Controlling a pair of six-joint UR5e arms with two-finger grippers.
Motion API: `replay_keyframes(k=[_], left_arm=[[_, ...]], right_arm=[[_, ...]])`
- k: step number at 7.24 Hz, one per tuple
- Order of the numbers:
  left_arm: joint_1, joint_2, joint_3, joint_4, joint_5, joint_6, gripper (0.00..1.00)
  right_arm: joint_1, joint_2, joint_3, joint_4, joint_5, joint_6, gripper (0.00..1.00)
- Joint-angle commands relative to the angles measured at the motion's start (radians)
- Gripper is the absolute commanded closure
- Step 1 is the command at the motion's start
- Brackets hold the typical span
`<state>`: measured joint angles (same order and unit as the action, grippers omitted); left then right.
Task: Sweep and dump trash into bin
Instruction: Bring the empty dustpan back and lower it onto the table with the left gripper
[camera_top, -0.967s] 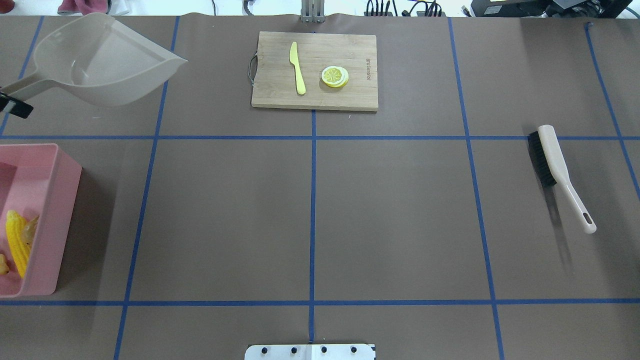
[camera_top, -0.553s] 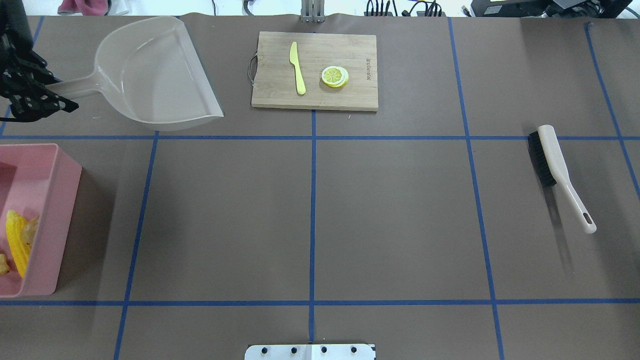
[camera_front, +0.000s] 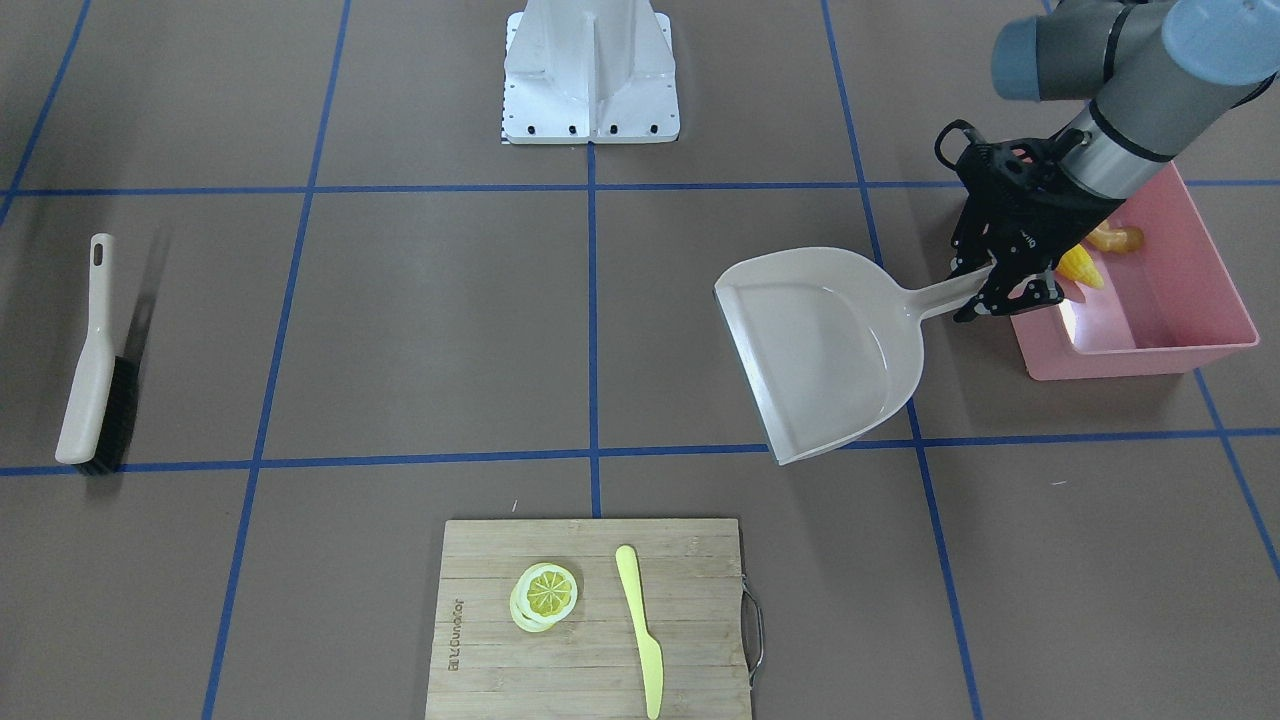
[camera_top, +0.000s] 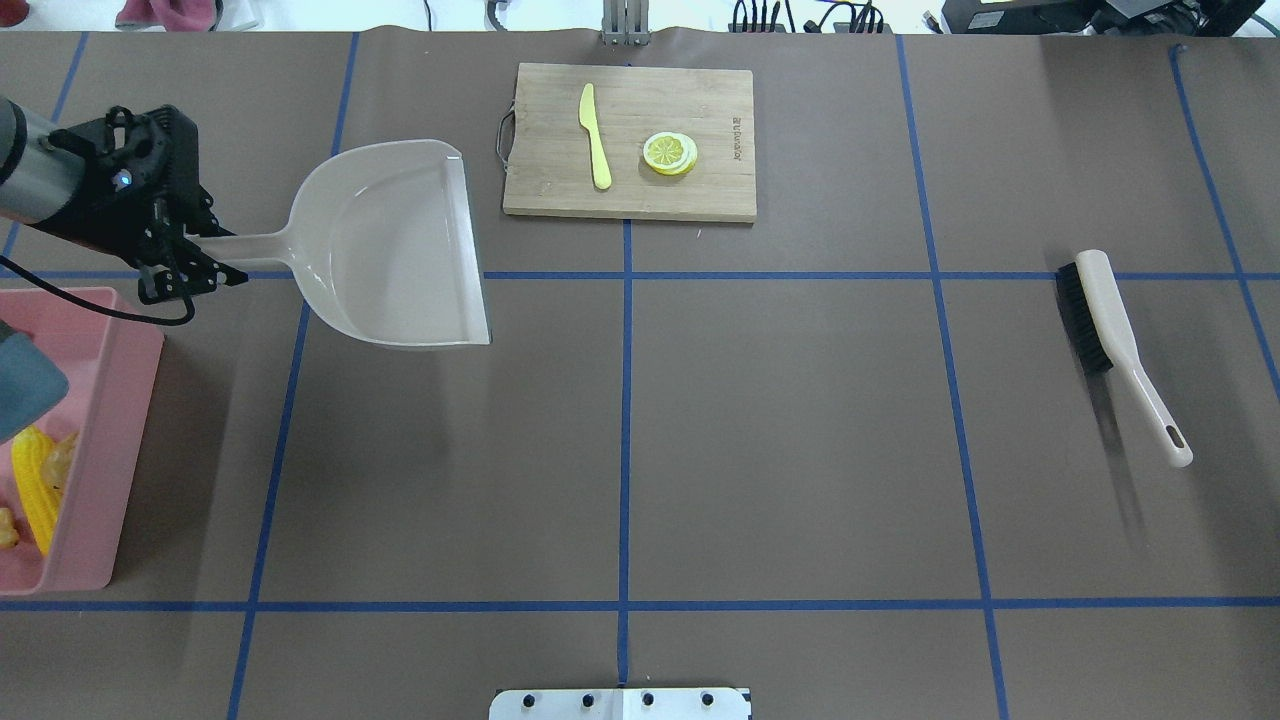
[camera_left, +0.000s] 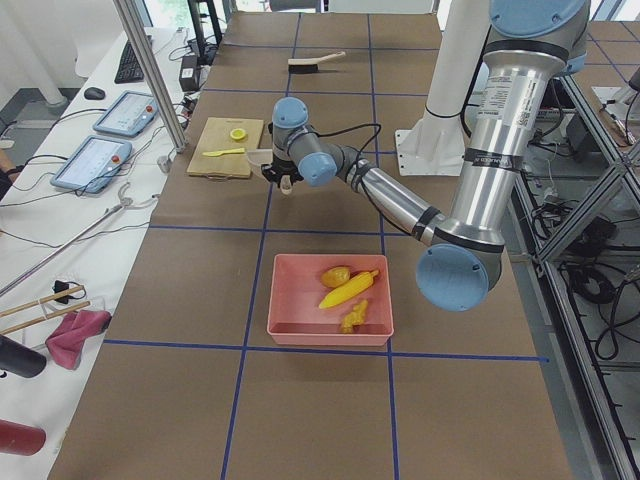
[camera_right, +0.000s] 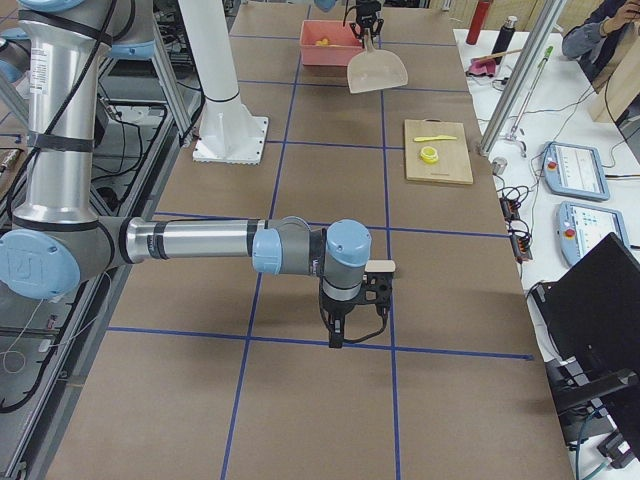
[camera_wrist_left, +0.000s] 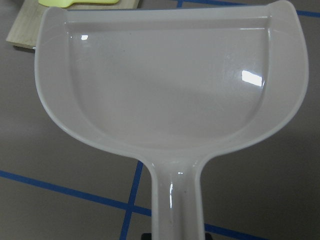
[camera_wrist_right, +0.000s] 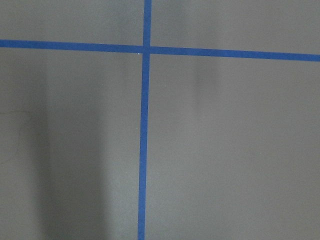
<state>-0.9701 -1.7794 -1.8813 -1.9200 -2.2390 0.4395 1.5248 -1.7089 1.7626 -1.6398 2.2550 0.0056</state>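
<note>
The pink bin (camera_top: 118, 400) stands at the table's left edge and also shows in the front view (camera_front: 1150, 355). In it lie the yellow corn cob (camera_top: 35, 485), the tan ginger root (camera_left: 353, 319) and the brown potato (camera_left: 336, 276). My left gripper (camera_top: 205, 255) is shut on the handle of the beige dustpan (camera_top: 400, 245), just beyond the bin. The pan is empty in the left wrist view (camera_wrist_left: 170, 85) and roughly level. My right gripper (camera_right: 340, 335) shows only in the exterior right view, over bare table. It is wide open.
A beige brush (camera_top: 1110, 330) with black bristles lies at the right. A wooden cutting board (camera_top: 545, 170) at the far middle carries a pale yellow knife (camera_top: 596, 135) and a lemon slice (camera_top: 669, 153). The robot's base plate (camera_front: 590, 70) is at the near edge.
The left gripper has come into view from the left. It has carried the dustpan right and nearer, from the far left corner, and the pan has turned from tilted to level.
</note>
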Motion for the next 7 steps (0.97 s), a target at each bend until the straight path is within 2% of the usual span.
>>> replay_keyframes(k=[1, 3, 4, 6, 7], left_arm=[[0.091, 0.002, 0.077, -0.037, 0.001, -0.001, 1.00], [0.149, -0.026, 0.160, -0.121, 0.008, -0.008, 1.00], [0.160, -0.029, 0.166, -0.123, 0.042, -0.008, 1.00], [0.188, -0.038, 0.171, -0.144, 0.050, -0.002, 1.00], [0.189, -0.034, 0.171, -0.195, 0.096, 0.002, 0.81]], right_arm=[[0.000, 0.000, -0.003, 0.000, 0.000, -0.001, 0.00], [0.000, 0.000, -0.005, 0.000, 0.000, -0.001, 0.00], [0.000, 0.000, -0.005, 0.000, 0.000, -0.001, 0.00], [0.000, 0.000, -0.006, 0.000, 0.000, -0.001, 0.00], [0.000, 0.000, -0.006, 0.000, 0.000, -0.001, 0.00]])
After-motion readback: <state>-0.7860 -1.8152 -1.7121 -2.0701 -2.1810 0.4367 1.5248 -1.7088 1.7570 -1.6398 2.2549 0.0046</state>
